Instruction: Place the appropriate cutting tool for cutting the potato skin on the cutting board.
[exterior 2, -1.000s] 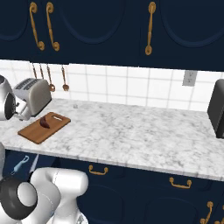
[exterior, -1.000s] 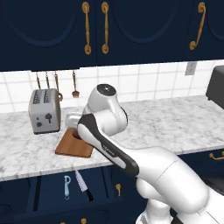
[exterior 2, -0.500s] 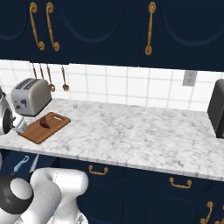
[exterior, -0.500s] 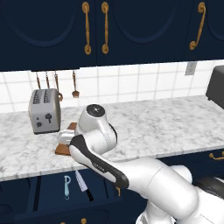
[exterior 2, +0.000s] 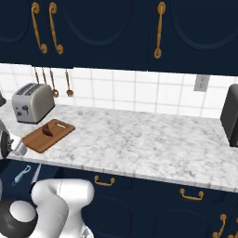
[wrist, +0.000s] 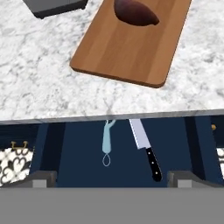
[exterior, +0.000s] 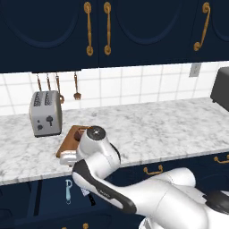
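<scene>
You've got the peeler (wrist: 106, 143) lying in the open drawer (wrist: 78, 148) below the counter edge, and the knife (wrist: 145, 150) is right beside it, apart, not touching. In the hand view the peeler's long axis runs roughly straight up-down; one end tucks under the counter lip and the small loop end points toward the camera. The knife sits at a slight slant, blade toward the counter lip, black handle toward you. From the left base view the peeler (exterior: 68, 191) hangs in the dark drawer space left of the arm, and from the right base view it (exterior 2: 21, 175) shows as a slanted light-blue sliver under the counter front.

Room to move — the marble counter (wrist: 39, 78) overhangs the back part of the drawer, so the peeler's far end is close under that lip. The drawer floor to the peeler's left is bare dark blue.

The cutting board (wrist: 131, 43) sits on the counter just behind the edge, with the potato (wrist: 135, 13) resting on its far part. The near half of the board is bare wood. The toaster (exterior: 44, 112) stands just beside the board.

The gripper (wrist: 112, 179) hovers over the drawer with its two tips far apart at the bottom corners, spread wide, nothing between them.
</scene>
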Tool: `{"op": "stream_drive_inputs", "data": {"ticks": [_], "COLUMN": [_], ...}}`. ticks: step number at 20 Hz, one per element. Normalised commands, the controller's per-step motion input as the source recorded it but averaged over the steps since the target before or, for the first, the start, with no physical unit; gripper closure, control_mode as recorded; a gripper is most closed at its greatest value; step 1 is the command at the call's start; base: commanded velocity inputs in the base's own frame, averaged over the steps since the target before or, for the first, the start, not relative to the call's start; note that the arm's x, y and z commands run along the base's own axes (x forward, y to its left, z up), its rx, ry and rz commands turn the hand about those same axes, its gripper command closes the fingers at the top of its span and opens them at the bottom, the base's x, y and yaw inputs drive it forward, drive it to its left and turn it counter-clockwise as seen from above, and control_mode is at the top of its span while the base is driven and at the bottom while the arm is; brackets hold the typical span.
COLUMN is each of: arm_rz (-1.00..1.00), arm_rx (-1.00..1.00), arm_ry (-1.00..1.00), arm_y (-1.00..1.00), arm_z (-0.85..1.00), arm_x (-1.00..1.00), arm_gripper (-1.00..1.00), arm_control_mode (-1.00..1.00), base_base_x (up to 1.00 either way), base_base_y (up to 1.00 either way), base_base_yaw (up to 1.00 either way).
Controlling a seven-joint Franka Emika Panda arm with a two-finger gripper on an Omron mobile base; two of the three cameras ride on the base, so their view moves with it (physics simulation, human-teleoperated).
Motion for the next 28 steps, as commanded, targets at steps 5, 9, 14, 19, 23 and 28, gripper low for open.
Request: {"op": "stream_drive_inputs", "data": {"ticks": [5, 9, 14, 19, 23, 28], "arm_rz": [0.0, -0.02, -0.04, -0.02, 0.01, 0.0], "arm_rx": [0.0, 0.0, 0.01, 0.07, 0.05, 0.0], "arm_ry": [0.02, 0.0, 0.0, 0.02, 0.02, 0.11], "arm_y": [0.0, 0.06, 0.14, 0.07, 0.22, 0.0], "arm_z": [-0.19, -0.49, -0.54, -0.19, -0.42, -0.06], "arm_x": [-0.24, -0.03, 0.0, 0.02, 0.06, 0.1], "arm_gripper": [-1.0, -1.0, -1.0, -1.0, -1.0, -1.0], "arm_control_mode": [-1.0, -1.0, -1.0, -1.0, -1.0, -1.0], "base_base_x": [0.0, 0.0, 0.0, 0.0, 0.0, 0.0], "base_base_y": [0.0, 0.0, 0.0, 0.0, 0.0, 0.0], "base_base_yaw": [0.0, 0.0, 0.0, 0.0, 0.0, 0.0]}}
